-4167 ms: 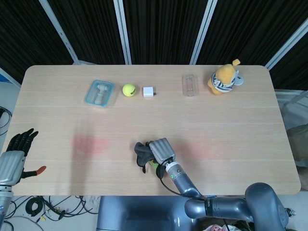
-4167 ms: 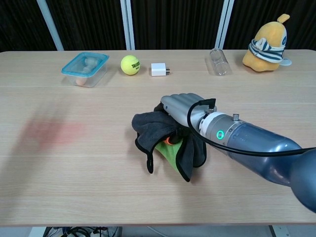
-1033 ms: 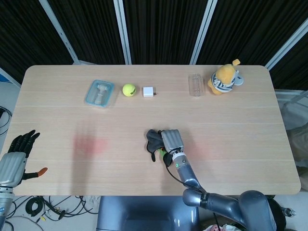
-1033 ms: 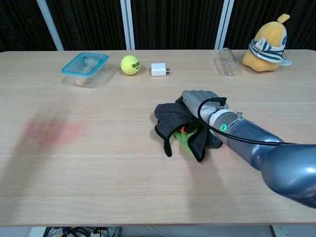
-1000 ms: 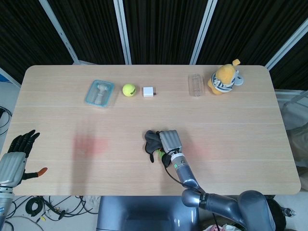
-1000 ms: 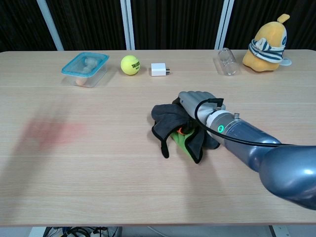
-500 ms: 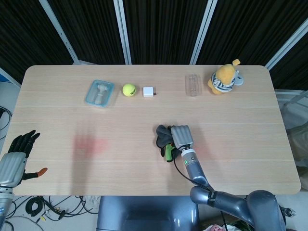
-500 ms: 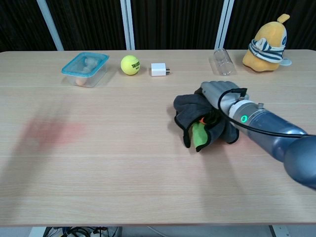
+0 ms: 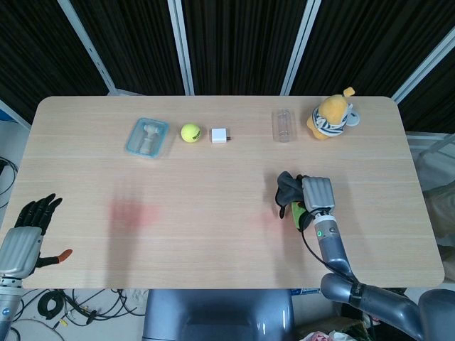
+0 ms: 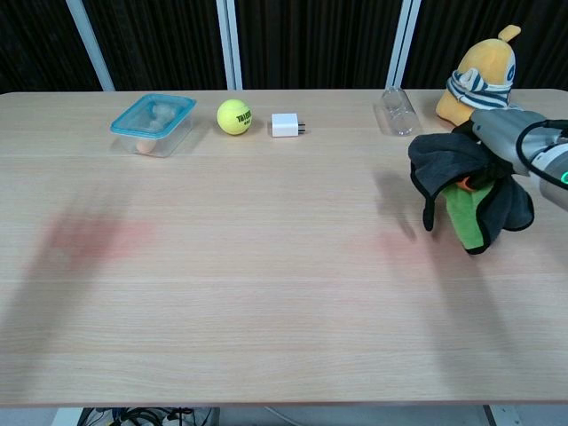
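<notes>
Your right hand grips the dark glove with green lining, lifted off the table, in front of the yellow plush toy and near the clear bottle. Your left hand hangs off the table's near left corner, fingers spread, holding nothing, well apart from the glove.

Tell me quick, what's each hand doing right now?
Left hand: open, fingers apart, holding nothing.
Right hand: holding the dark cloth.
</notes>
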Robot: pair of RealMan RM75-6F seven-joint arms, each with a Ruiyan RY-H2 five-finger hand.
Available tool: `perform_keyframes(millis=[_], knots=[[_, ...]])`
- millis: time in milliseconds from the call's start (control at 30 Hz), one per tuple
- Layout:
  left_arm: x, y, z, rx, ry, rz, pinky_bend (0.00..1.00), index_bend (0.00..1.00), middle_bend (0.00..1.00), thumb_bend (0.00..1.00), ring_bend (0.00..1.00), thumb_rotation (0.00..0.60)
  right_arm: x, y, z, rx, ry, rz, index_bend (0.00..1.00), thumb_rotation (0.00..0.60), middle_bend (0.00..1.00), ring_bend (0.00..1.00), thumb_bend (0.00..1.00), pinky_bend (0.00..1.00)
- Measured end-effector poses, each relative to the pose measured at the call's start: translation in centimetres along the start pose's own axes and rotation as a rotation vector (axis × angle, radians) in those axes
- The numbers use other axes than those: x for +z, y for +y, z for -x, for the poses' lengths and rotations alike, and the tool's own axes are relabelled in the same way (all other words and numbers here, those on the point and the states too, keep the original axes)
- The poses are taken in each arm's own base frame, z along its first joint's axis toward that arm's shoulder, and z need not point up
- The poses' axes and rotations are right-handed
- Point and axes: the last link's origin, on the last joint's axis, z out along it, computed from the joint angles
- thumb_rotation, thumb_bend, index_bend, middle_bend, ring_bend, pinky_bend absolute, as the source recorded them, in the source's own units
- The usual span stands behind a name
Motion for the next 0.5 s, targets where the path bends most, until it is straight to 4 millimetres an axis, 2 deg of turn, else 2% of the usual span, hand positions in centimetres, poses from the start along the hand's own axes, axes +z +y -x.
perform_keyframes(millis=[33, 100, 200, 300, 500], knots=[[0.0, 0.0, 0.0, 0.001, 0.001, 0.001, 0.0, 0.0, 0.0, 0.01, 0.0, 0.6, -0.2, 0.3, -0.3, 0.003, 0.002, 0.002, 0.44, 0.6, 0.32, 0.36, 0.36, 0.33], [0.0, 0.1, 0.1, 0.003, 0.003, 0.0, 0.0, 0.0, 0.0, 0.01, 0.0, 0.6, -0.6, 0.9, -0.8, 0.006, 0.001, 0.006, 0.24, 0.6, 0.19, 0.22, 0.25, 0.22], [-0.1, 0.1, 0.1, 0.006, 0.008, -0.002, 0.0, 0.0, 0.0, 0.01, 0.0, 0.6, -1.3, 1.5, -1.2, 0.008, -0.012, 0.007, 0.03, 0.6, 0.05, 0.08, 0.17, 0.19], [-0.1, 0.0, 0.0, 0.009, 0.014, -0.002, 0.0, 0.0, 0.0, 0.01, 0.0, 0.6, -2.1, 1.6, -1.2, 0.002, -0.03, 0.007, 0.0, 0.6, 0.0, 0.01, 0.14, 0.18], [-0.2, 0.0, 0.0, 0.008, 0.015, -0.004, 0.0, 0.0, 0.0, 0.01, 0.0, 0.6, -3.9, 2.0, -2.0, -0.006, -0.028, 0.016, 0.0, 0.6, 0.0, 0.0, 0.12, 0.18]])
